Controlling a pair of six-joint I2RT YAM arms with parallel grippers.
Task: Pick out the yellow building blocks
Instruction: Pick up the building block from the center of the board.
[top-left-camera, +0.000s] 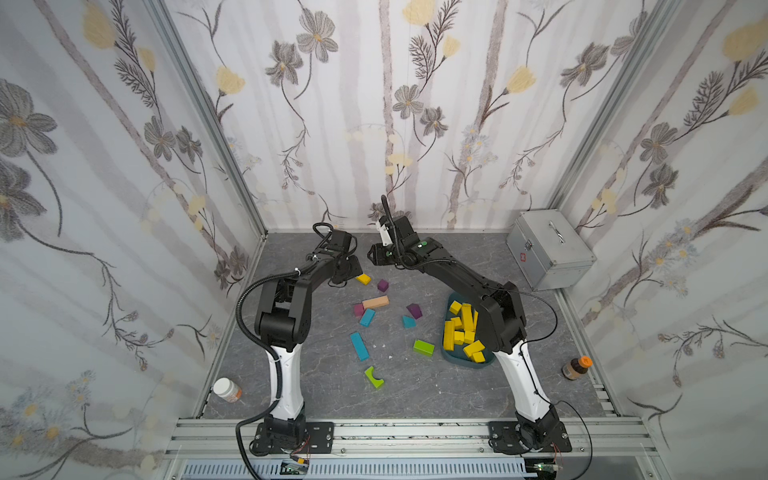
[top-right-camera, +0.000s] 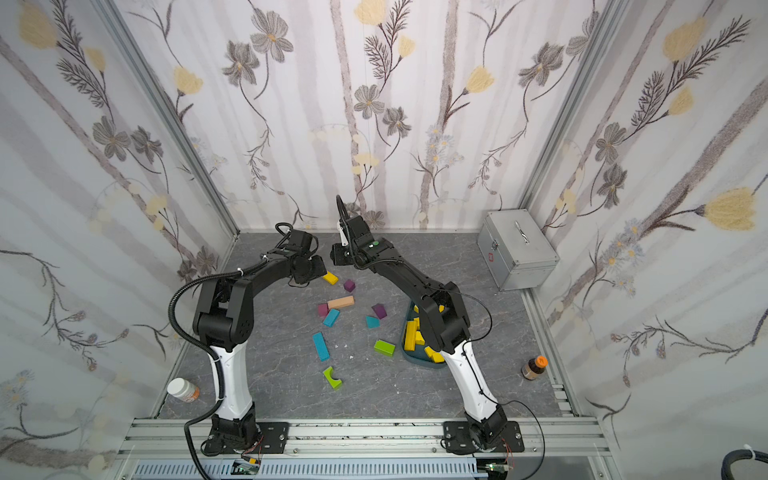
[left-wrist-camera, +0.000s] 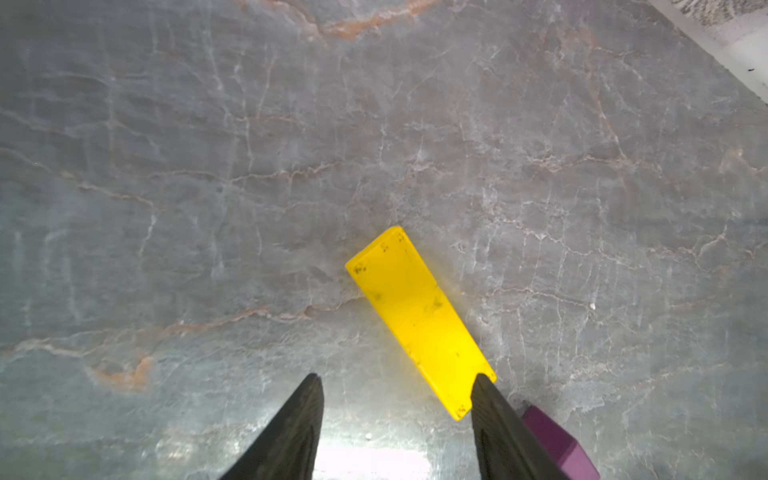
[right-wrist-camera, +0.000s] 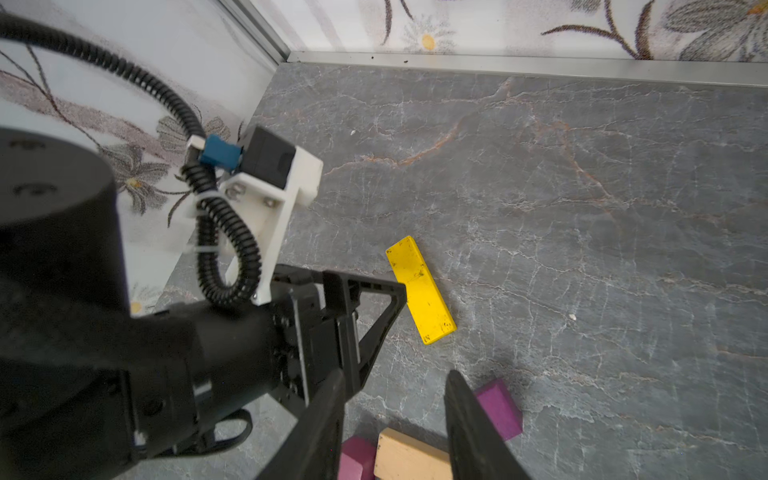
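Observation:
One yellow building block (left-wrist-camera: 419, 320), a flat bar, lies alone on the grey table near the back, seen in both top views (top-left-camera: 363, 279) (top-right-camera: 331, 278) and in the right wrist view (right-wrist-camera: 419, 291). My left gripper (left-wrist-camera: 397, 378) hovers over it, open, with one fingertip (left-wrist-camera: 482, 386) overlapping the bar's near end and nothing between the fingers. My right gripper (right-wrist-camera: 392, 380) hangs higher and close beside the left one (top-left-camera: 371, 254), open and holding nothing. Several more yellow building blocks (top-left-camera: 461, 328) are piled in a teal tray (top-left-camera: 453, 358) under the right arm.
On the table lie a purple cube (top-left-camera: 382, 285), a peach bar (top-left-camera: 375, 302), teal blocks (top-left-camera: 359, 345) and lime green blocks (top-left-camera: 423, 347). A metal case (top-left-camera: 548, 249) stands at the back right. One bottle (top-left-camera: 226, 390) stands front left, another (top-left-camera: 577, 368) stands front right.

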